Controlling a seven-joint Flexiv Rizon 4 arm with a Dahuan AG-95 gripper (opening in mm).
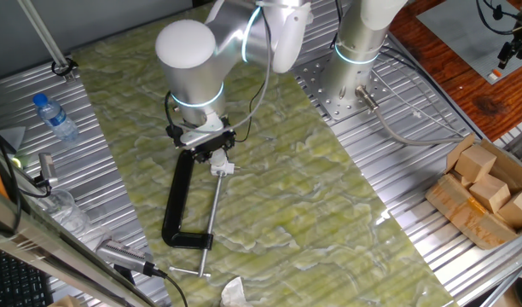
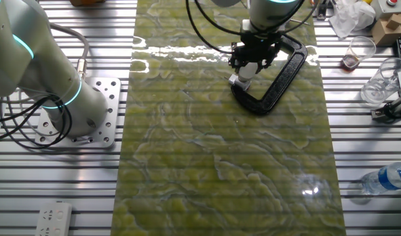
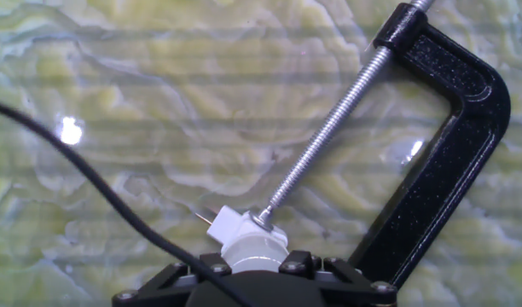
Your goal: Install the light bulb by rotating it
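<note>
The bulb (image 3: 251, 253) is seen held between the gripper (image 3: 252, 266) fingers, directly over a white block (image 3: 235, 227) pinned by the clamp (image 3: 440, 153) screw (image 3: 329, 136) on the green mat (image 3: 159, 128)

I am looking through one fixed view that is peering steeply down from high at one side of the tabletop (image 1: 329, 213), and through the other fixed view, which is facing it from the opposite side, equally high and far. Both are taking in the green mat and the black C-clamp (image 1: 182, 205). My hand view is hanging close, looking along the jaws at the clamp's threaded screw (image 3: 329, 128).
</note>
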